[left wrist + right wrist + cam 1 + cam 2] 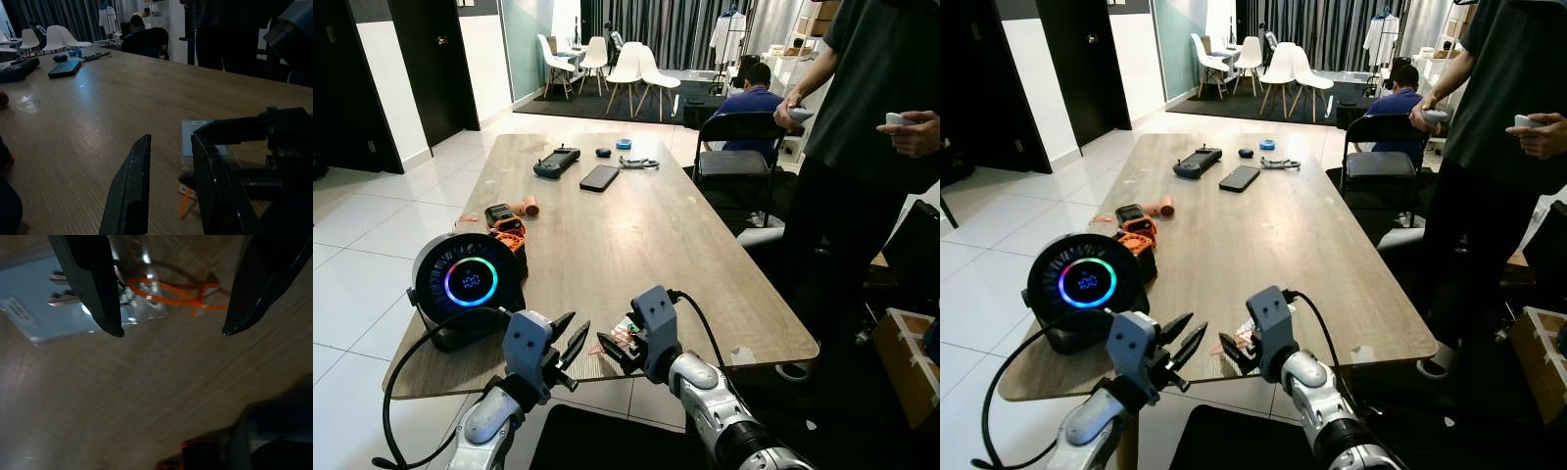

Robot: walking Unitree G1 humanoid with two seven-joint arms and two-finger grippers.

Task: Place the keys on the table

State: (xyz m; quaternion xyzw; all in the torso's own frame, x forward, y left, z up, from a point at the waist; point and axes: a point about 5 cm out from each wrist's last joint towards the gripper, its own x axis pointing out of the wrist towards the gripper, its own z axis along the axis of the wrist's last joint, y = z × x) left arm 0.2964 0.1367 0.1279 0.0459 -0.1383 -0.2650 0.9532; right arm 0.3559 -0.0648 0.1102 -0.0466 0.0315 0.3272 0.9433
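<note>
Lying flat on the table, the keys (orange-tied) sit just beyond the right gripper's parted jaws.

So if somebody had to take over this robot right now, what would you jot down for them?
Right gripper: open, just above the keys, a clear packet with an orange tie lying on the table near its front edge.
Left gripper: open, holding nothing, beside the right one at the same edge.
Done: the keys appear to be down on the wood and released.
Left: draw the right arm back, probably without snagging the orange tie.
</note>
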